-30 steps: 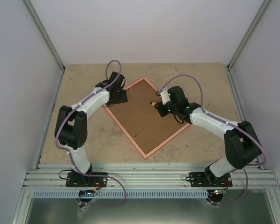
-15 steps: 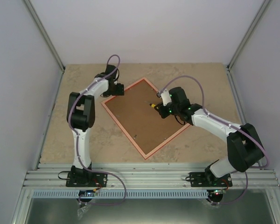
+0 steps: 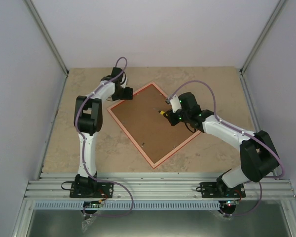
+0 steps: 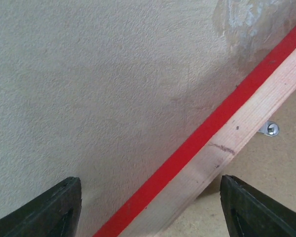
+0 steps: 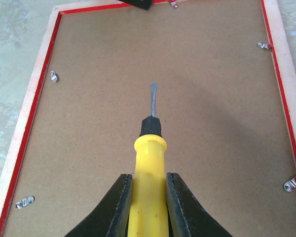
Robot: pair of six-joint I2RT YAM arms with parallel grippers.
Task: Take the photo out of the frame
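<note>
Right wrist view: right gripper [image 5: 148, 177] clamps screwdriver [image 5: 149, 158]; overhead, only yellow speck.

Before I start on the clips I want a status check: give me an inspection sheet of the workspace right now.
Surface: beige mottled table.
Job's things: frame lies face down, set diagonally; brown backing board sits in it, with metal clips around the edge; photo not visible.
Clutter: nothing seen.
Grippers: left tool open, one finger on each side of the frame's rail; right tool shut on a yellow screwdriver, blade over the board, contact unclear.
Cables: purple cables loop along both arms; no snag seen.
Surroundings: white walls; aluminium rails at the near edge.
</note>
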